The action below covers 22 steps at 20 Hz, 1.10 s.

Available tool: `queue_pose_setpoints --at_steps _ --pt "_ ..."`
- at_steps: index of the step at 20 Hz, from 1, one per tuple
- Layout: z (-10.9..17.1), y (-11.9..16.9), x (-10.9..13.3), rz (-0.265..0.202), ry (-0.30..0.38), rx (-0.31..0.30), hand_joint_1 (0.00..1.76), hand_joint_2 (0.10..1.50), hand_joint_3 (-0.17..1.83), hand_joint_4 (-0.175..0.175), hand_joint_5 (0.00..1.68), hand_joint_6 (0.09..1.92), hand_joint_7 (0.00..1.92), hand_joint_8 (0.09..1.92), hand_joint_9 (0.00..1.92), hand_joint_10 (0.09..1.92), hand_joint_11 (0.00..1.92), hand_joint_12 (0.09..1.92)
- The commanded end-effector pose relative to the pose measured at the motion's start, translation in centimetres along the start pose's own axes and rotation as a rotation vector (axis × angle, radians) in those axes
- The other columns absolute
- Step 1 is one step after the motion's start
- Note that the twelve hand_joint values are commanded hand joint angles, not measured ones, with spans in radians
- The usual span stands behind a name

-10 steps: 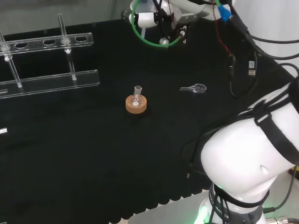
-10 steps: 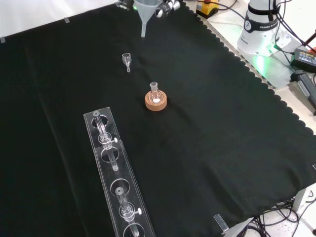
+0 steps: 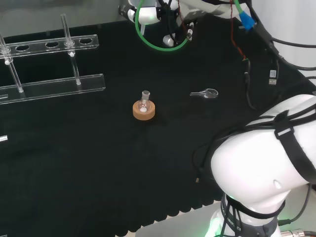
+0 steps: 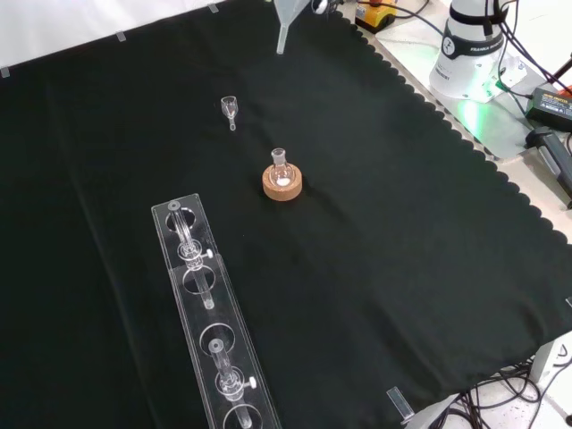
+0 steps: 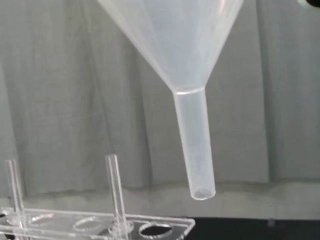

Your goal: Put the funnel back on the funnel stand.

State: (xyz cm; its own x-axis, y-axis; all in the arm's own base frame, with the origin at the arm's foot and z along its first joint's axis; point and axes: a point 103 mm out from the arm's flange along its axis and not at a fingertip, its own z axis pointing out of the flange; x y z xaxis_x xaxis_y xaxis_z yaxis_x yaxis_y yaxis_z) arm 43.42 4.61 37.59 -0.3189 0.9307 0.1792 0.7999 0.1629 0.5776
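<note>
A clear plastic funnel (image 4: 281, 27) hangs high over the far edge of the cloth, its stem pointing down. In the wrist view the funnel (image 5: 186, 75) is close, with its stem tip above one end of the funnel stand (image 5: 100, 226). The hand (image 3: 170, 25) is at the top of the head view, shut on the funnel (image 3: 143, 15), with a green cable looped in front. The funnel stand (image 3: 49, 64) is a long clear rack with holes at the head view's left. In the front view the funnel stand (image 4: 210, 331) lies at the lower left.
A small round flask on a cork ring (image 3: 143, 109) stands mid-cloth; in the front view the flask (image 4: 281, 180) is right of the rack's far end. A small clear glass piece (image 3: 206, 93) lies to the flask's right in the head view. The same glass piece (image 4: 230, 107) lies beyond it in front.
The hand has carried the funnel up and a little left in the head view. In the front view the stem has shifted right and higher. Nothing on the cloth has moved.
</note>
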Motion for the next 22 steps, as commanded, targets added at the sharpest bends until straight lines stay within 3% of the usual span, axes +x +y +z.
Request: queue_pose_setpoints --at_steps 1,6,13,17,22 --pt "1.4 0.8 1.7 0.025 0.036 0.004 1.24 0.57 0.68 -0.175 1.59 0.09 1.68 0.54 1.92 0.53 1.92 0.63" --pt "3.6 2.6 2.8 0.028 0.051 0.002 1.24 0.56 0.68 -0.175 1.59 0.09 1.68 0.54 1.92 0.53 1.92 0.63" --pt "6.9 5.8 3.4 -0.06 0.043 0.032 1.24 0.56 0.68 -0.175 1.6 0.09 1.68 0.54 1.92 0.53 1.92 0.64" --pt "10.0 8.5 2.1 -0.126 0.029 0.092 1.24 0.56 0.69 -0.175 1.6 0.09 1.68 0.54 1.92 0.53 1.92 0.64" --pt "15.0 13.2 0.2 -0.143 0.049 0.12 1.24 0.56 0.69 -0.175 1.6 0.09 1.68 0.53 1.92 0.53 1.92 0.64"
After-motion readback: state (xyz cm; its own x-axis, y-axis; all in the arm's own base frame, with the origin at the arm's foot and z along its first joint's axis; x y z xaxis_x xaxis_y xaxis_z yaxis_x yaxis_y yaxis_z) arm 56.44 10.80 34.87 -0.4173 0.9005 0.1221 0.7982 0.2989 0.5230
